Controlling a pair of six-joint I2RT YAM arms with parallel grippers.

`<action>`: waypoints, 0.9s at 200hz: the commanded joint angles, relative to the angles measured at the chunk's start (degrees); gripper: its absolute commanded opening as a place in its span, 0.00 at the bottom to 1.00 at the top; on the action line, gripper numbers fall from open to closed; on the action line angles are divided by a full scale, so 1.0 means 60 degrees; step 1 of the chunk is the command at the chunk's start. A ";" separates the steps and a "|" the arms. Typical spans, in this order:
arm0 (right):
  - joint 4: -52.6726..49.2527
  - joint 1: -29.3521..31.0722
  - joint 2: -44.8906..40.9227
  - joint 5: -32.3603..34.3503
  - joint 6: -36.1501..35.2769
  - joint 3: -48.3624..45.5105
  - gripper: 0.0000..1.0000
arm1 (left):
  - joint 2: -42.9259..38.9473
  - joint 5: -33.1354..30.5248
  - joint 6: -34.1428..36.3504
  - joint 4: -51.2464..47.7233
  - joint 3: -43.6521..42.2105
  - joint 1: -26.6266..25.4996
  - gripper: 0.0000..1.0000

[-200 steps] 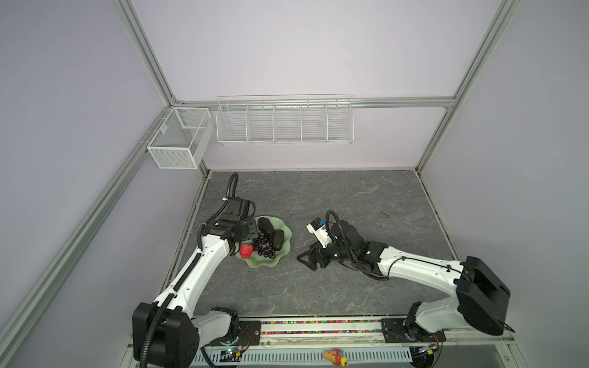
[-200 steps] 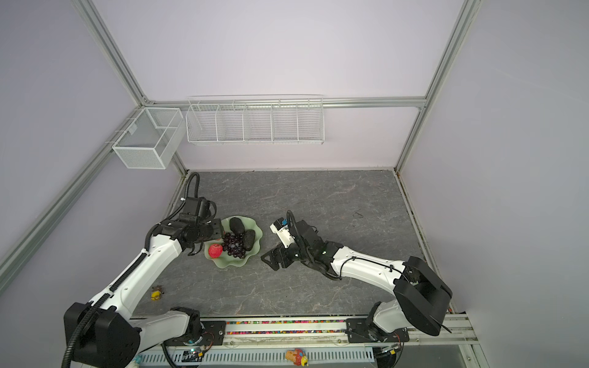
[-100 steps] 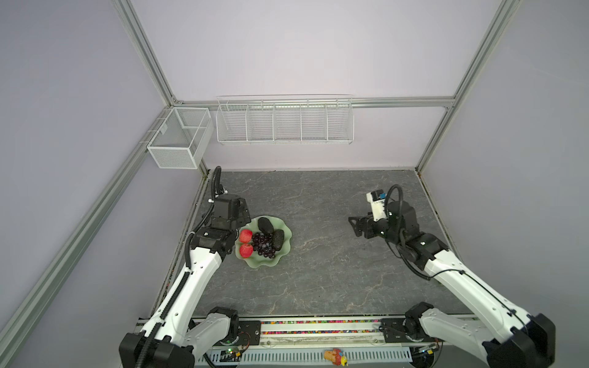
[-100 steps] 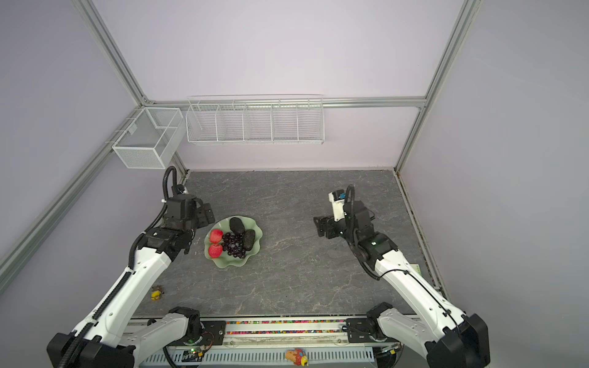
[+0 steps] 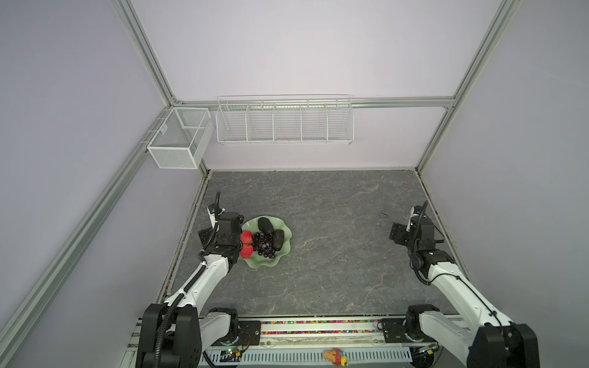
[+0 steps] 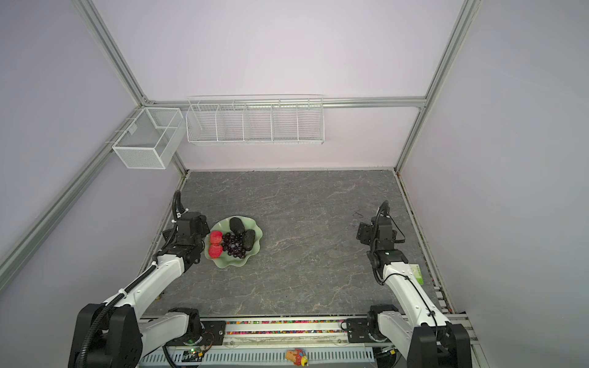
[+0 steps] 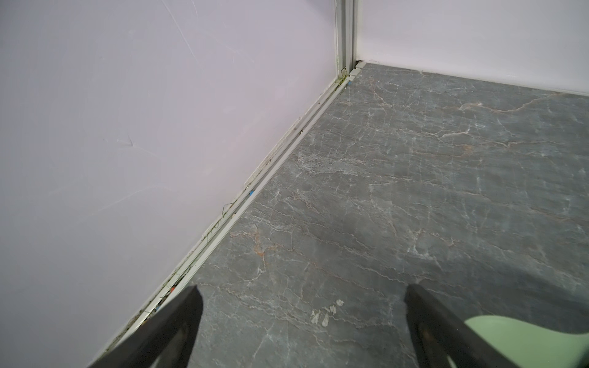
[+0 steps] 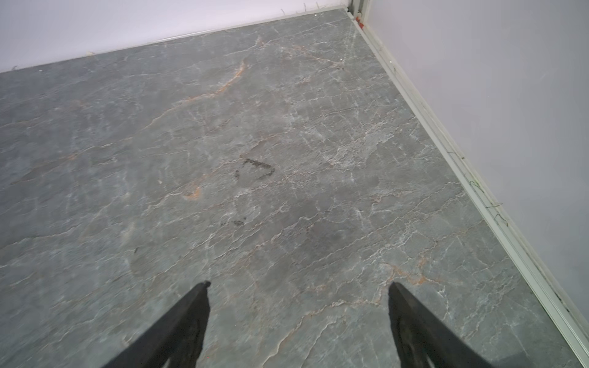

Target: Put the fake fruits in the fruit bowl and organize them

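Now all five pieces sit inside the pale green fruit bowl [image 5: 262, 263]. The two red apples [image 5: 246, 237] lie side by side at the edge nearest the left arm. The purple grapes [image 5: 264, 245] are in the middle, and the two dark avocados [image 5: 265, 225] lie along the far and right side, one touching the grapes. Nothing of the task lies loose on the grey tabletop [image 5: 334, 223].

Our left gripper [image 7: 302, 291] hangs just beside the bowl, jaws wide apart and empty; its wrist view shows the green rim next to one finger [image 7: 433, 325]. Our right gripper [image 8: 299, 283] is well apart on the other side of the table, also spread and holding nothing.

We judge the placing done, so the step in hand is clearing the left arm. To do it well we should lift first, then draw back away from the bowl, minding that the finger by the rim does not catch the wavy edge. A nudge there could tip the dish or roll the apples, which sit closest to that side.
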 commanded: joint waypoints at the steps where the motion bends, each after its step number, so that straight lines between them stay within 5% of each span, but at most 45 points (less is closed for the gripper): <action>1: 0.1961 -0.0242 0.0520 0.0011 -0.0592 -0.0452 0.89 | 0.0061 0.0854 0.0502 0.2628 -0.0503 0.0130 0.99; 54: 0.4145 -0.0395 0.2304 -0.1613 -0.1579 -0.0644 0.89 | 0.0672 0.2296 0.1192 0.4387 -0.1095 0.0211 0.99; 116: 0.6767 -0.0395 0.2658 -0.1366 -0.2037 -0.1424 0.89 | 0.1151 0.3193 0.1668 0.6979 -0.1943 0.0401 0.99; 180: 0.8574 -0.0408 0.3735 -0.1815 -0.2375 -0.1671 0.89 | 0.2075 0.4137 0.1963 0.7152 -0.1662 0.0482 0.99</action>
